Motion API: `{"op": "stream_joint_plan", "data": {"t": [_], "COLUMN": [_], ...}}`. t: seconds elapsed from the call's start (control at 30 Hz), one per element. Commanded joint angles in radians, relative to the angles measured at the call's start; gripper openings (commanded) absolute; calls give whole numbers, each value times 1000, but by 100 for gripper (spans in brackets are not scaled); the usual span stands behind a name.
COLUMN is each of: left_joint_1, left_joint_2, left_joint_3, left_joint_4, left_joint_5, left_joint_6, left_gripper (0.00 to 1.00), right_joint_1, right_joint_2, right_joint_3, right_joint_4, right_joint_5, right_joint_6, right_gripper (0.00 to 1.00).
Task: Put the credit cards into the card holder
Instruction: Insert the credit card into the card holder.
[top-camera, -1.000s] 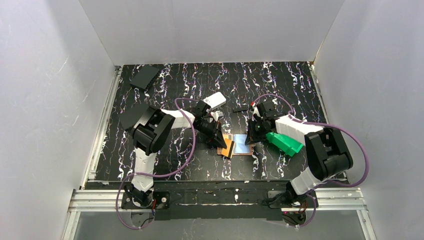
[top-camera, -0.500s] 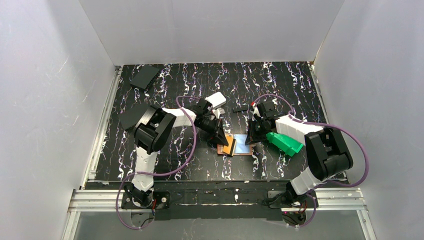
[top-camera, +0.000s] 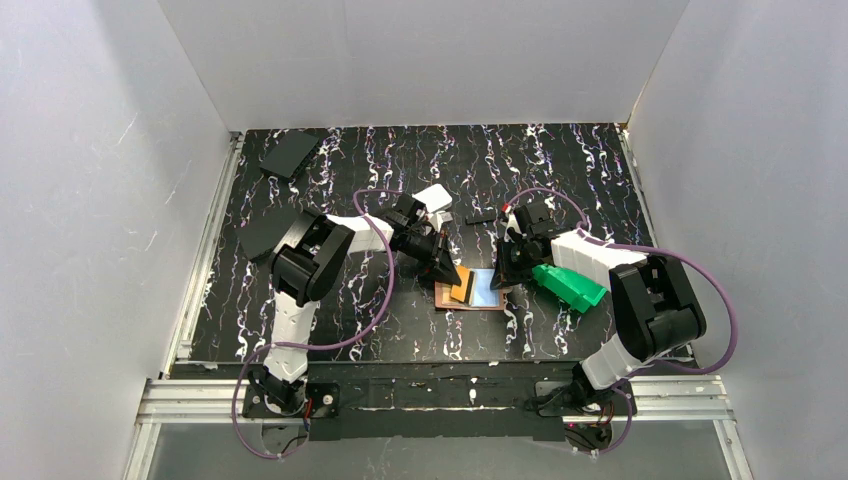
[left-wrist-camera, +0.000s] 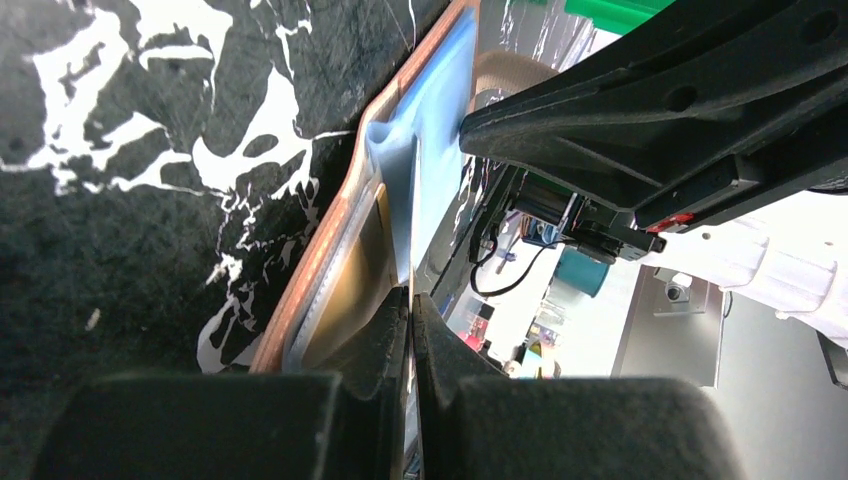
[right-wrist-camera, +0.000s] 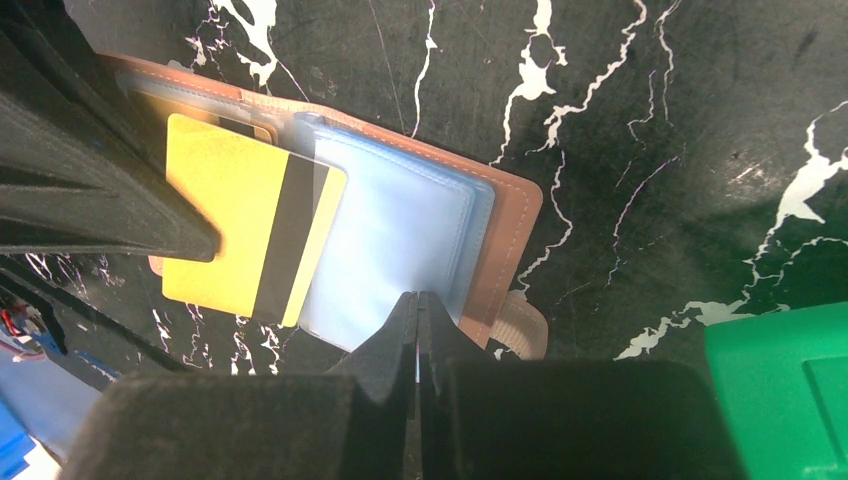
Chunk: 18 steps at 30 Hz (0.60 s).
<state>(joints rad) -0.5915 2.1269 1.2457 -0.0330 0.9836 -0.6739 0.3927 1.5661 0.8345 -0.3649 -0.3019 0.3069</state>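
Left tool (left-wrist-camera: 412, 305): jaws pressed together on the card (right-wrist-camera: 225, 215), gripping it by its plain yellow end, with the tips low over the holder.
Right tool (right-wrist-camera: 418, 305): jaws closed tip to tip, and nothing shows between them. The tips sit at the edge of the blue panel (right-wrist-camera: 400, 240); whether they pinch that edge or only press on it cannot be told.
Holder (right-wrist-camera: 515, 215): lies open and flat on the bench (right-wrist-camera: 650, 120), between the two tools. The brown leather rim faces up around the panels.
Card: yellow with a black stripe, lying across the holder's half on the left tool's side. The striped end points toward the right tool and reaches the blue panel. A clear flap seems to cover that end, though how far in it sits is not plain.
Blue panel: directly ahead of the right tool's tips, in the half of the holder away from the left tool.
Tab (right-wrist-camera: 522, 325): pokes out from the holder's edge, just beside the right tool's tips.
Bin (right-wrist-camera: 780, 390): green, near the right tool on the side away from the holder and apart from it.
Box (top-camera: 433, 197): white, behind the left tool and away from the holder.
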Motion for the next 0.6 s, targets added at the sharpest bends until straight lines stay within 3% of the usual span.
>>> {"op": "stream_joint_plan", "data": {"t": [0.0, 0.57], "left_joint_1": [-6, -33], "left_joint_2": [15, 1], "left_joint_3": [16, -4], "left_joint_4": [72, 92], "left_joint_5": [7, -87], "left_joint_6": [-26, -14], "left_gripper": [0, 0], "right_joint_1": [-5, -5], "right_joint_2": [7, 3], "right_joint_3": [-11, -14], "right_joint_4": [-9, -7], "right_joint_5": [7, 2], "right_joint_6": [-20, -19], "right_gripper": [4, 4]}}
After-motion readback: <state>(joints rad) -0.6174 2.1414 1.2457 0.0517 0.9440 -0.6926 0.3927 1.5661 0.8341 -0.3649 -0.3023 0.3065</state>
